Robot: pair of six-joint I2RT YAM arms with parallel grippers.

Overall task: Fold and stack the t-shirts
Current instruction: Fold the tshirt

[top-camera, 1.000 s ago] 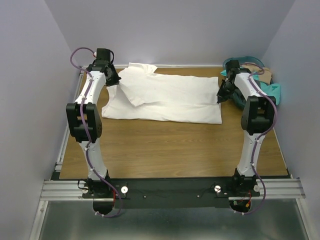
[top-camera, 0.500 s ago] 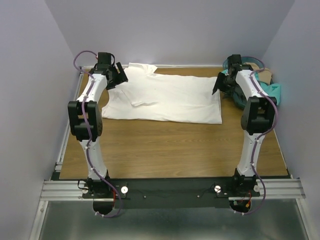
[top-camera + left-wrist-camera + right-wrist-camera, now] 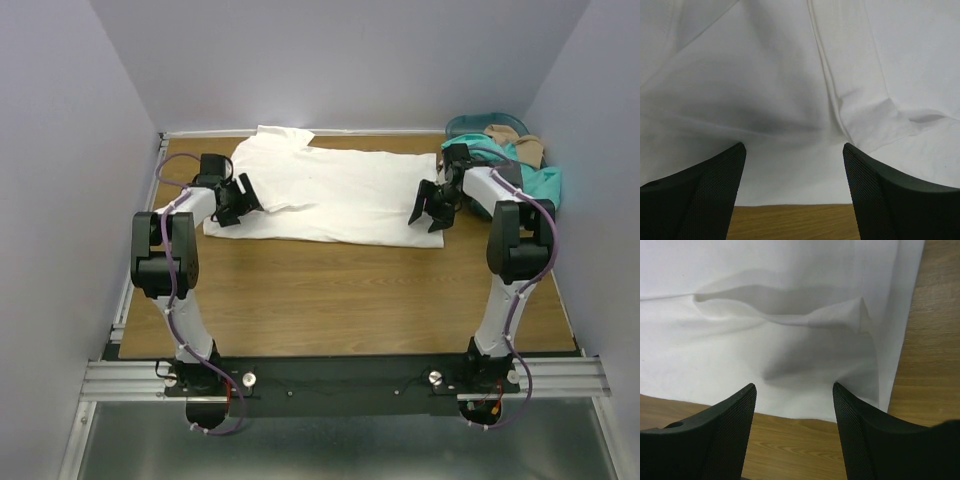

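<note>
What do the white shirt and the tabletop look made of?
The white t-shirt looks like soft matte fabric, probably cotton knit: it creases and lies in limp folds. The tabletop shows brown wood grain with a smooth, even finish, likely laminate, though solid wood can't be ruled out.

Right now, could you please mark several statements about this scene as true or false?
The white t-shirt lies spread on the table. True.
The left fingers are shut on the shirt. False: they stand open at its left end.
The right fingers are open at the shirt's right end. True.
The basket sits at the table's near left. False: it is at the far right.
</note>
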